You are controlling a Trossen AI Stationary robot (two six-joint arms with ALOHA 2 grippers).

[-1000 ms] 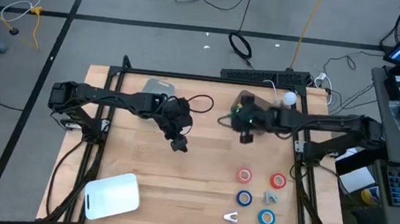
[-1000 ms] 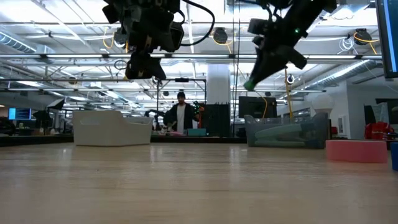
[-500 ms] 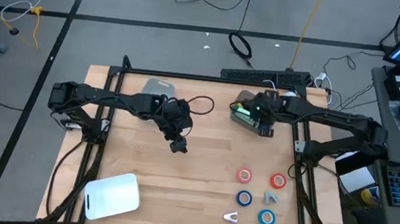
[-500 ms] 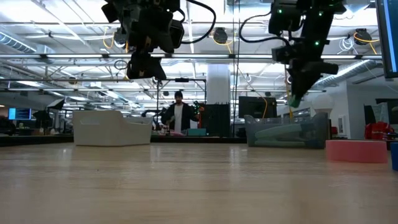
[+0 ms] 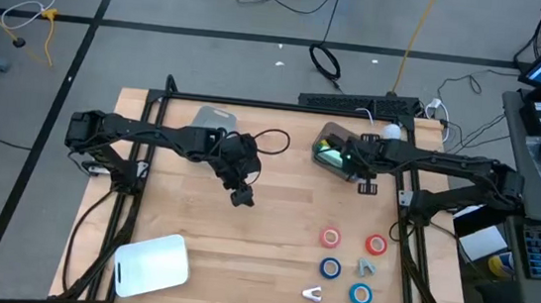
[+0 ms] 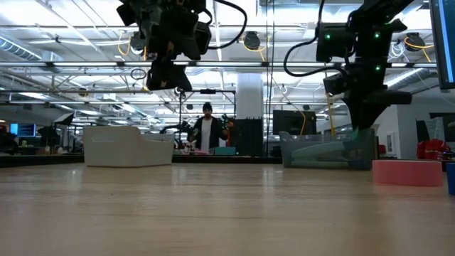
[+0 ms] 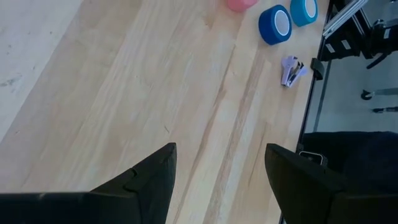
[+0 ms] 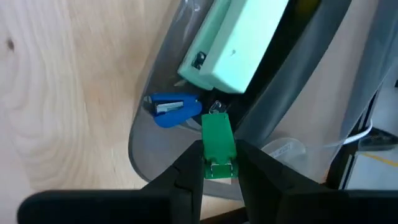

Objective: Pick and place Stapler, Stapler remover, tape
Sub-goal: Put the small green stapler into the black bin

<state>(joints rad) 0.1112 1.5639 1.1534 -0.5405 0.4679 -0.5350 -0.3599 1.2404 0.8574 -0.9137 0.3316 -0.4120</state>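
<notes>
Right end effector (image 8: 217, 163) clamping green stapler (image 8: 217, 144), hovering over clear bin (image 8: 144, 146); should lower before releasing. Left end effector (image 7: 219, 163) hanging apart.

You are looking at a robotics lab: a framed wooden tabletop (image 5: 273, 231), loose floor cables (image 5: 325, 61), ceiling pipework (image 6: 71, 67), a person (image 6: 207, 133) beyond.

The table (image 5: 272, 241) centre lies bare, wide enough to pass through. At five o'clock the tape rolls (image 5: 331, 238) and staple removers (image 5: 312, 294) crowd the boards. A white bin (image 5: 152, 264) blocks seven o'clock, a clear bin (image 5: 331, 145) one o'clock, a grey bin (image 5: 216, 118) eleven.
</notes>
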